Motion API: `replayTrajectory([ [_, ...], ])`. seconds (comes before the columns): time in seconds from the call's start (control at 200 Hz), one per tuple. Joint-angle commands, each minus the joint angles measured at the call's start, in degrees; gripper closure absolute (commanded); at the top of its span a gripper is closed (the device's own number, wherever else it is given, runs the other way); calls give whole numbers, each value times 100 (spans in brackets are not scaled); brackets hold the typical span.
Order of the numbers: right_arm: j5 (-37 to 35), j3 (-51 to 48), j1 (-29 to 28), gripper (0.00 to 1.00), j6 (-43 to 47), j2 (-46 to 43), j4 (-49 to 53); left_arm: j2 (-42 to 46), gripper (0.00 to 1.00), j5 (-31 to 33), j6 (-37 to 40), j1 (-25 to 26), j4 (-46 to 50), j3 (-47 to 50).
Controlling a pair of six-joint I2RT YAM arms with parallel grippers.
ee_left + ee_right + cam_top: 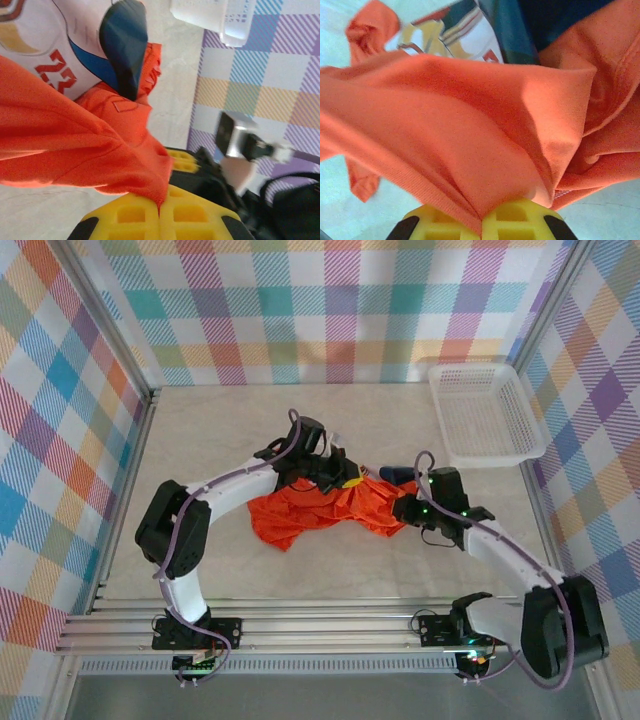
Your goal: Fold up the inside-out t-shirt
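Yellow pads (130, 215) of the left tool (160, 209) sit closest in the left wrist view. They are pressed together with a fold of the t-shirt (65, 135) pinched in the seam between them. The orange-red fabric rises from that pinch and spreads across the left of the view. Beyond it shows a white print (50, 65) with red numerals and a blue band, and a dark blue patch (125, 45) lies across the print.

The right wrist view gives much the same: the right tool (482, 220) is closed, its yellow pads (515, 217) meeting on a hemmed edge of the t-shirt (450, 115). The cloth stretches taut up and away from the pinch. Part of the print (445, 30) shows behind it, and pale bench (605, 215) shows at the lower right.

From above, the t-shirt (310, 512) lies bunched near the middle of the bench (220, 430), crumpled rather than flat. The left tool (347, 480) grips its far edge and the right tool (405, 510) grips its right-hand edge, so only part of the garment lies between the two. A bit of dark blue (395, 473) shows just beyond the cloth, between the tools.

A white basket (485, 415) sits at the far right corner of the bench, well apart from the t-shirt. Plaid walls (300, 310) enclose the bench on three sides.
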State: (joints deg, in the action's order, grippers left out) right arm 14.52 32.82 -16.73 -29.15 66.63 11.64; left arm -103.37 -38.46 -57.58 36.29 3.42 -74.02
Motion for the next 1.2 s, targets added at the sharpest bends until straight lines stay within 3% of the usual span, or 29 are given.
replayTrajectory([
  [0.0,-57,136,135,100,293,726,705,306,100,-199,-908,-147,-1116,110],
  [0.03,47,239,137,98,256,870,748,282,100,-227,-1042,-128,-1308,133],
  [0.185,210,492,127,58,2,457,925,16,100,-241,-1115,-57,-1362,13],
  [0.25,168,586,129,52,-25,150,1114,-151,100,-248,-1123,-55,-1370,-7],
  [0.335,223,692,126,54,-46,-146,1343,-331,100,-204,-1087,-53,-1287,-33],
  [0.42,359,724,133,75,-89,-408,1347,-446,100,-106,-944,-44,-1071,-92],
  [0.46,428,733,128,78,-105,-523,1301,-502,100,-77,-905,-45,-1030,-115],
  [0.62,576,792,30,73,-120,-598,945,-664,100,-48,-891,-11,-975,-222],
  [0.92,566,1198,-476,73,-503,400,-23,-737,100,-20,-903,43,-953,-324],
  [1.075,392,1481,-675,60,-503,938,-212,-717,100,-24,-887,44,-940,-310],
  [1.195,160,1615,-691,57,-450,1112,-196,-701,100,-28,-882,44,-922,-297],
])
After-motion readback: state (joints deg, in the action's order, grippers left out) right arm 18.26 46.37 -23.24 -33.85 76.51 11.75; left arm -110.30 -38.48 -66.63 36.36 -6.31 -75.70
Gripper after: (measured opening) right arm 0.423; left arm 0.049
